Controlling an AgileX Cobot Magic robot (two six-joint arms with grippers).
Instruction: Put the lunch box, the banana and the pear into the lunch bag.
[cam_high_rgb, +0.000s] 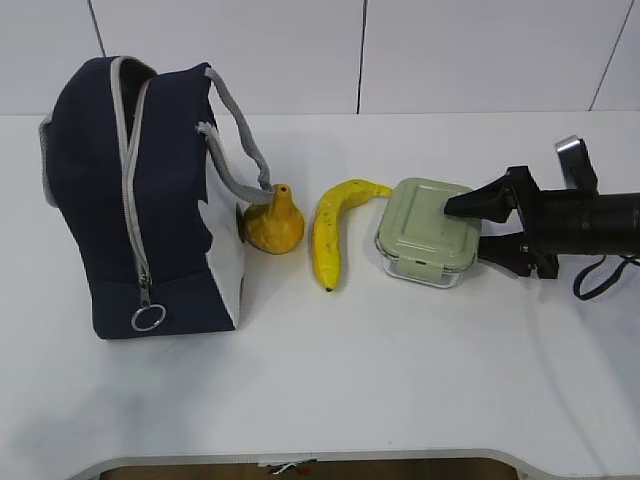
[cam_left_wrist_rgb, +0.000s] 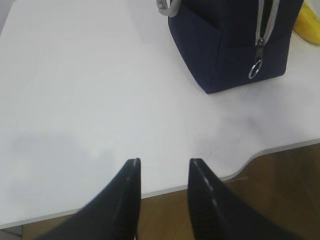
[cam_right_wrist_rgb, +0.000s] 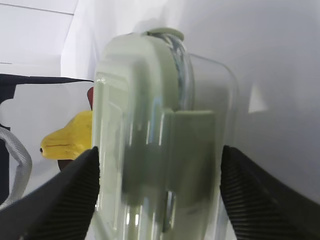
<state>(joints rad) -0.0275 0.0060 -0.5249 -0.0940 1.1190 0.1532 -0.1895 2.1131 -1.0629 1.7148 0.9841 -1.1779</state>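
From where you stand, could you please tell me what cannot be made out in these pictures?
- Inside of the lunch bag: hidden by its own fabric in the exterior view.
- Contents of the lunch box: covered by the lid in the exterior view, blurred in the right wrist view.
- Whether the right pincer touches the box: contact unclear in both views.
- Banana: cut off by the edge in the left wrist view.
- Left pincer: outside the exterior view.

lunch box (cam_right_wrist_rgb: 160, 145): fills view | end effector (cam_right_wrist_rgb: 159, 195): fingers straddling box, spread wide | banana (cam_right_wrist_rgb: 67, 140): behind-left
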